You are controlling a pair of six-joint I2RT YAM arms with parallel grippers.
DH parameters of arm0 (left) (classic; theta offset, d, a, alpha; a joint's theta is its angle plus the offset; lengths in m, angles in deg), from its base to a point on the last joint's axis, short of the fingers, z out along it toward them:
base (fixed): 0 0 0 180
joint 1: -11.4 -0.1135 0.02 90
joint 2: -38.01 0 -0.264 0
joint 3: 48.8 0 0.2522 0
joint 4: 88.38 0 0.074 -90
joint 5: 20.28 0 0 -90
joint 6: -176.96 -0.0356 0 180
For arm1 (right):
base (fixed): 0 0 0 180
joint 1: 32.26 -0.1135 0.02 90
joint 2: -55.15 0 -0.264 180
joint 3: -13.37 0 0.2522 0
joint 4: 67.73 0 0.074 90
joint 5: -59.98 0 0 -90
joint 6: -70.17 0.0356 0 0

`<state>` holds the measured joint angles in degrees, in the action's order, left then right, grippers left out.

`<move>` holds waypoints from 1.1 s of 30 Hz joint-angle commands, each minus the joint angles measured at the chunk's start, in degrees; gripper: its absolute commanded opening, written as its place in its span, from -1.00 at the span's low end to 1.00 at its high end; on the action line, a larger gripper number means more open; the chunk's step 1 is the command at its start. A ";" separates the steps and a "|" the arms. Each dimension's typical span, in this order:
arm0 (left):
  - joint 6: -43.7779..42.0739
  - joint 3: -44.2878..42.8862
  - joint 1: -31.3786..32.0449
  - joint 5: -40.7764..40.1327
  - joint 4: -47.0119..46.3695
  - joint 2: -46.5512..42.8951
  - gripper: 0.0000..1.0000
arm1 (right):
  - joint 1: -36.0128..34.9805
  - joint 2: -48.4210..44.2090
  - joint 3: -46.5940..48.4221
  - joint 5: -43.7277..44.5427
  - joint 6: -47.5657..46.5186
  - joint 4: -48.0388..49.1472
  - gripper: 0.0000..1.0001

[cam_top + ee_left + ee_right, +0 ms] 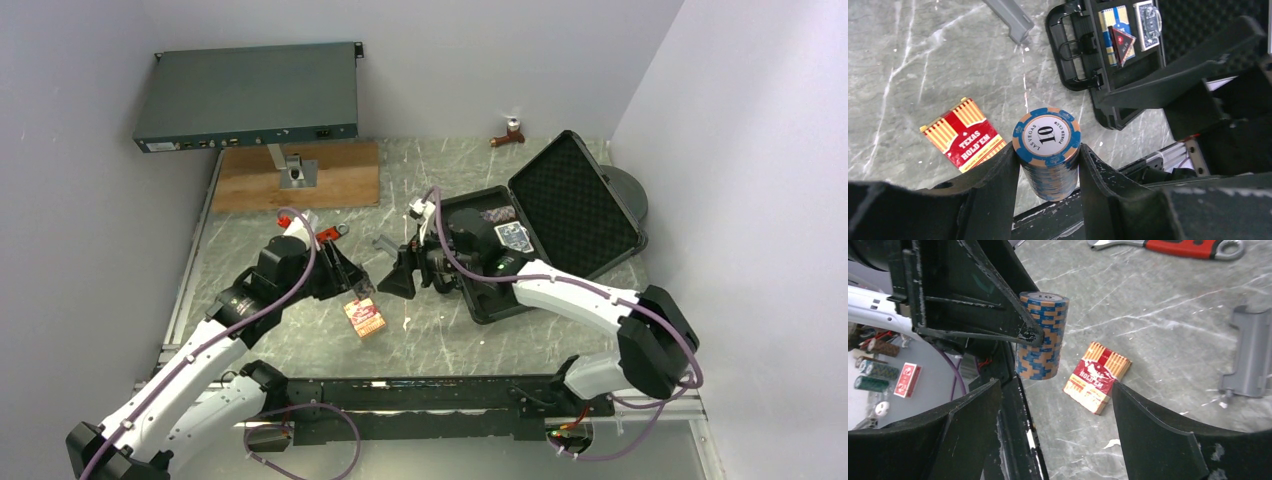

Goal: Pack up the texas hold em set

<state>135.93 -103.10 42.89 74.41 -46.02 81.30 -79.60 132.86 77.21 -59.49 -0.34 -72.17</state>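
My left gripper [1048, 151] is shut on a stack of blue and orange poker chips [1047, 142], the top chip marked 10, and holds it above the table. The stack also shows in the right wrist view [1041, 337]. A red Texas Hold'em card box [365, 318] lies flat on the table just below the left gripper [352, 284]. My right gripper [400, 275] is open and empty, facing the left gripper, with the card box [1097, 376] seen between its jaws. The black foam-lined case [560, 205] lies open at the right, with card decks [1130, 22] in it.
A red-handled wrench [335, 233] and a grey plastic piece [385, 244] lie behind the grippers. A wooden board [300, 175] with a stand and a grey equipment box [250, 95] sit at the back left. A small red object [510, 131] stands by the back wall.
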 commanded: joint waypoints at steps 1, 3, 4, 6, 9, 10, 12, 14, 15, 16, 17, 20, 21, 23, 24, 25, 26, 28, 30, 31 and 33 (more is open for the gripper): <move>0.60 -4.09 0.15 3.48 -8.63 -0.45 -1.00 | -1.25 2.55 3.76 -3.65 3.47 6.15 0.66; 0.68 -3.98 0.14 3.98 -9.45 -0.40 -1.00 | -1.88 3.63 4.40 -4.40 3.57 6.49 0.66; 0.75 -3.82 0.14 4.31 -9.94 -0.49 -1.00 | -2.11 4.12 4.67 -4.63 3.62 6.61 0.66; 0.78 -3.40 0.15 5.21 -11.66 -0.57 -1.00 | -2.45 4.90 4.92 -5.26 4.05 7.44 0.65; 0.86 -2.77 0.16 6.69 -13.92 -0.86 -1.00 | -2.58 6.39 5.17 -6.44 5.39 9.14 0.64; 0.91 -2.57 0.17 7.14 -14.50 -0.84 -1.00 | -2.59 6.86 5.40 -6.67 5.79 9.48 0.63; 1.03 -2.30 0.09 7.79 -15.38 -0.92 -1.00 | -2.63 7.69 5.73 -6.90 6.42 10.06 0.63; 0.96 -1.98 0.13 8.53 -16.30 -1.10 -1.00 | -2.68 8.34 6.10 -6.93 6.57 10.13 0.60; 1.00 -1.78 0.15 8.92 -16.75 -1.18 -1.00 | -2.68 8.45 6.28 -6.92 6.61 10.11 0.58; 1.03 -1.68 0.13 9.16 -17.16 -1.30 -1.00 | -2.68 8.64 6.44 -6.91 6.54 10.10 0.53; 1.04 -1.54 0.15 9.27 -17.36 -1.33 -1.00 | -2.68 8.82 6.63 -6.95 6.53 10.06 0.47; 1.21 -1.15 0.11 9.35 -17.72 -1.53 -1.00 | -2.68 9.32 7.52 -7.00 6.38 9.22 0.18; 1.29 -0.99 0.15 9.37 -17.97 -1.64 -1.00 | -2.68 9.67 7.89 -6.88 6.28 8.62 0.06; 1.47 -0.66 0.14 9.37 -18.29 -1.71 -1.00 | -2.68 10.10 8.53 -6.58 6.22 7.54 -0.26; 1.43 -0.61 0.15 9.37 -18.31 -1.68 -1.00 | -2.68 10.18 8.80 -6.52 6.18 7.07 -0.39; 1.40 -0.60 0.13 9.36 -18.25 -1.63 -1.00 | -2.68 10.21 8.92 -6.44 6.22 6.81 -0.53; 1.35 -0.60 0.15 9.37 -18.15 -1.61 -1.00 | -2.68 10.25 8.97 -6.41 6.26 6.59 -0.61; 1.15 -0.64 0.11 9.37 -18.08 -1.46 -0.99 | -2.68 10.11 8.98 -6.39 6.20 6.27 -0.75; 1.11 -0.97 0.15 8.52 -17.11 -1.57 -0.67 | -2.68 9.91 8.96 -6.17 6.11 5.69 -0.84; 1.20 -1.11 0.16 7.37 -16.08 -1.92 -0.48 | -2.68 9.85 9.02 -6.13 5.95 5.25 -0.88; 0.90 -1.21 0.11 4.89 -14.59 -3.20 0.21 | -2.68 9.40 9.15 -5.83 5.39 4.17 -0.94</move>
<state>135.97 -103.05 42.73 80.94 -57.12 80.90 -82.15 142.81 83.53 -66.03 6.30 -68.17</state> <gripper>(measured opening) 0.471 0.459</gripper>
